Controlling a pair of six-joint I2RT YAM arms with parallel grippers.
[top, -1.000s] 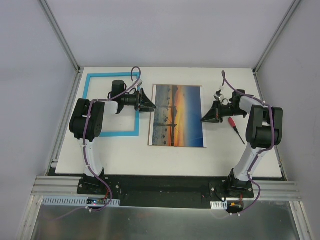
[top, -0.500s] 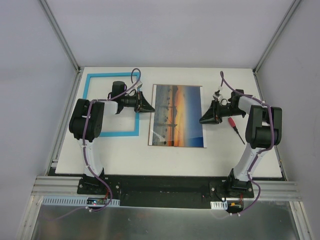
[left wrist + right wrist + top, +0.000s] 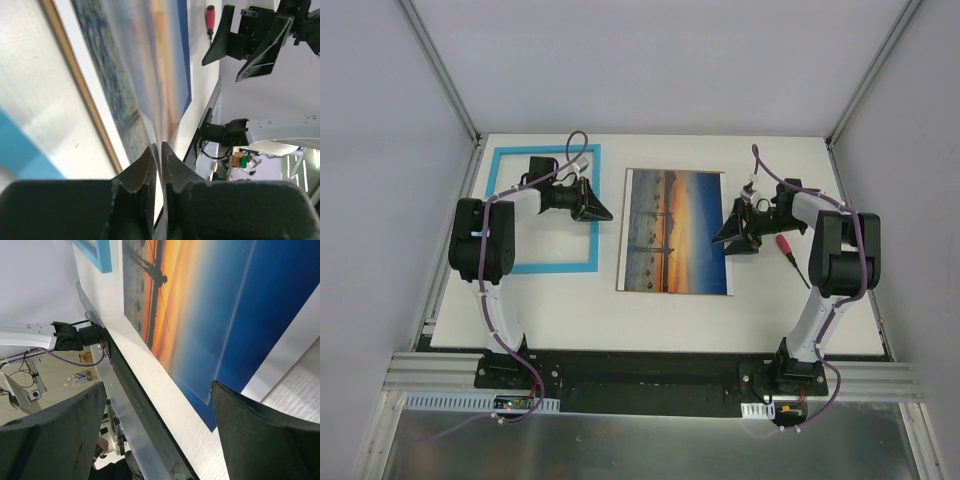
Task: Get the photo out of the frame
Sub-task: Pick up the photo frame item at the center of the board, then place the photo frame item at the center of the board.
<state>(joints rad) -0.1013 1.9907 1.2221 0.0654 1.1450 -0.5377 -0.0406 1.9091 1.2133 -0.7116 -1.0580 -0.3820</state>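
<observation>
Left wrist view, left tool closed tight near photo, right wrist view, right tool gaping, empty, over photo

"How's your left side sitting?"

"My left arm is bent sharply at the elbow. The forearm reaches away from the base and turns toward my right, with the wrist about level. My left tool points right, its fingers pressed nearly together with only a hairline slit between them."

"And the right?"

"My right arm is much the mirror of it, elbow raised and forearm turned inward. My right tool points left and tips slightly downward, jaws spread wide. The two tools face each other, well apart."
</observation>
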